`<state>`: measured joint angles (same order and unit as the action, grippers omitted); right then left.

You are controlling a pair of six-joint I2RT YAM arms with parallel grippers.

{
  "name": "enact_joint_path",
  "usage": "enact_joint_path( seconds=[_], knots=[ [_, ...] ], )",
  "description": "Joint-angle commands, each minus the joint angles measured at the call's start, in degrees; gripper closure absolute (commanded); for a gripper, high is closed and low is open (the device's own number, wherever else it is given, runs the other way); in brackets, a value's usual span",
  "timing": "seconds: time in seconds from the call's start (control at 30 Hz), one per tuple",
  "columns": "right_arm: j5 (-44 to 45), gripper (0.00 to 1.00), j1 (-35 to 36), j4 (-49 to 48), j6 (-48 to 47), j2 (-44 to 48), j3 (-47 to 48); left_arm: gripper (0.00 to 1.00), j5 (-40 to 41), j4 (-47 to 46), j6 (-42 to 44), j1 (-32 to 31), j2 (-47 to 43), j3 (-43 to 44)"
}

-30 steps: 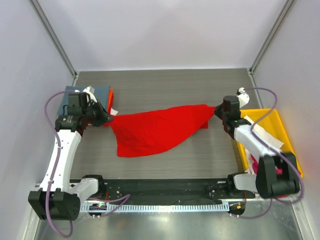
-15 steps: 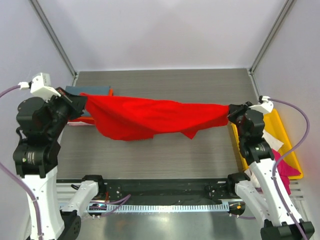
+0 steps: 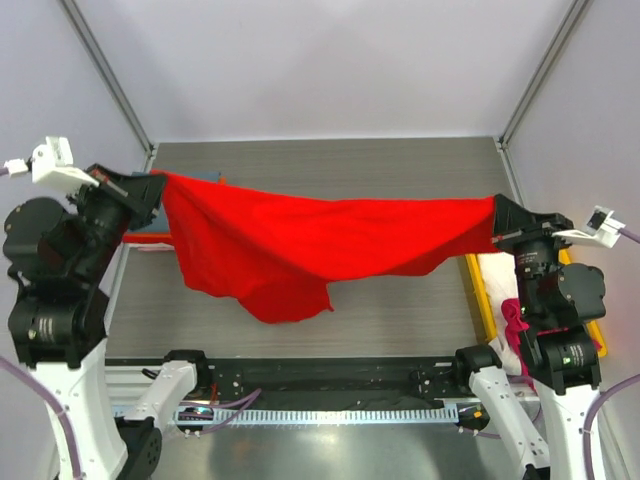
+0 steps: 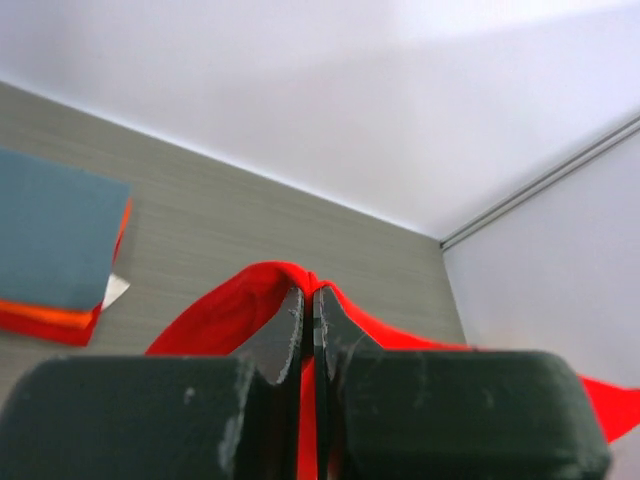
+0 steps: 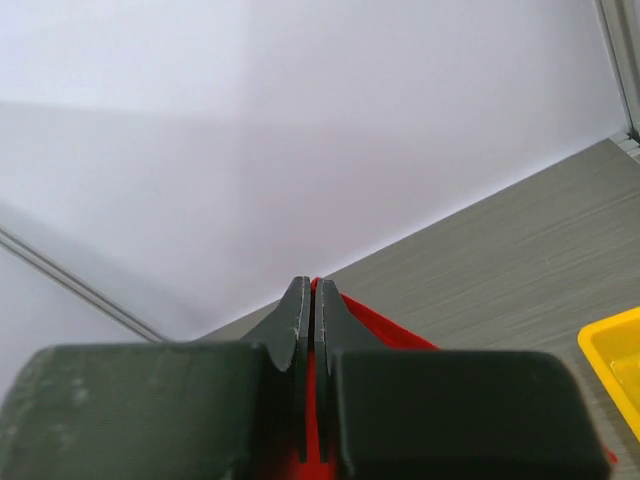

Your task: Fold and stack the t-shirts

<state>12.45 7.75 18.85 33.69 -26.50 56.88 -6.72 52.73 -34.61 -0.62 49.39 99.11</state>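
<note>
Fabric of red t-shirt (image 3: 300,240) hangs, clamped by left tool (image 3: 157,185) and right tool (image 3: 496,210).

Both arms are raised high and spread wide apart. The left arm (image 3: 62,270) stands tall over its base, its wrist bent so that the left gripper (image 3: 158,186) points inward, toward the right. The right arm (image 3: 562,335) mirrors it, and the right gripper (image 3: 497,216) points inward toward the left. In each wrist view the two dark fingers (image 4: 288,335) are pressed nearly together, with only a thin fold of the red t-shirt (image 3: 300,240) pinched between their tips.
</note>
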Motion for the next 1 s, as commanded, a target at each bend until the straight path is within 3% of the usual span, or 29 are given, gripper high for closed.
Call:
enact_joint_path(
  seconds=[0.0, 0.2, 0.47, 0.53, 0.57, 0.6, 0.67, 0.7, 0.77, 0.87, 0.97],
  knots=[
    [2.04, 0.99, -0.1, 2.5, -0.91, -1.18, -0.02, 1.0, -2.42, -12.2, -3.97, 0.36, 7.62, -1.2],
    [5.48, 0.99, -0.1, 2.68, 0.06, -8.29, -0.37, 0.99, -7.07, -24.32, -9.76, 0.36, 21.08, -1.63],
    [8.56, 0.96, -0.1, -8.45, 4.97, -22.52, -9.93, 1.0, -12.53, -39.72, -15.66, 0.36, 50.69, -3.75],
    [9.0, 0.71, -0.1, -11.8, 6.21, -27.62, -11.35, 0.85, -13.4, -39.46, -15.4, 0.36, 56.14, -0.25],
    [9.43, 0.54, -0.1, -13.91, 6.38, -29.21, -11.44, 0.69, -13.49, -37.81, -14.44, 0.1, 60.7, 2.03],
    [9.7, 0.3, -0.1, -14.19, 6.82, -30.87, -10.92, 0.37, -12.71, -30.04, -13.13, -0.43, 63.18, 9.27],
    [8.57, 0.24, -0.19, -13.15, 6.3, -34.84, -8.56, 0.27, -10.08, -21.04, -7.62, -2.01, 67.66, 17.57],
    [8.38, 0.24, -0.1, -12.18, 6.12, -35.46, -7.85, 0.18, -8.67, -14.3, -6.19, -2.54, 67.86, 22.48],
    [8.64, 0.24, -0.1, -11.64, 5.95, -34.68, -8.54, 0.02, -2.73, -10.3, -4.59, -3.16, 65.94, 22.71],
    [9.87, 0.24, -0.19, -11.21, 5.33, -30.83, -11.25, 0.0, 5.82, -8.95, -4.94, -3.07, 55.94, 13.33],
    [10.67, 0.18, -0.19, -11.03, 5.16, -26.43, -14.25, 0.0, 12.5, -17.72, -4.86, -3.07, 39.18, -4.74]
  ],
)
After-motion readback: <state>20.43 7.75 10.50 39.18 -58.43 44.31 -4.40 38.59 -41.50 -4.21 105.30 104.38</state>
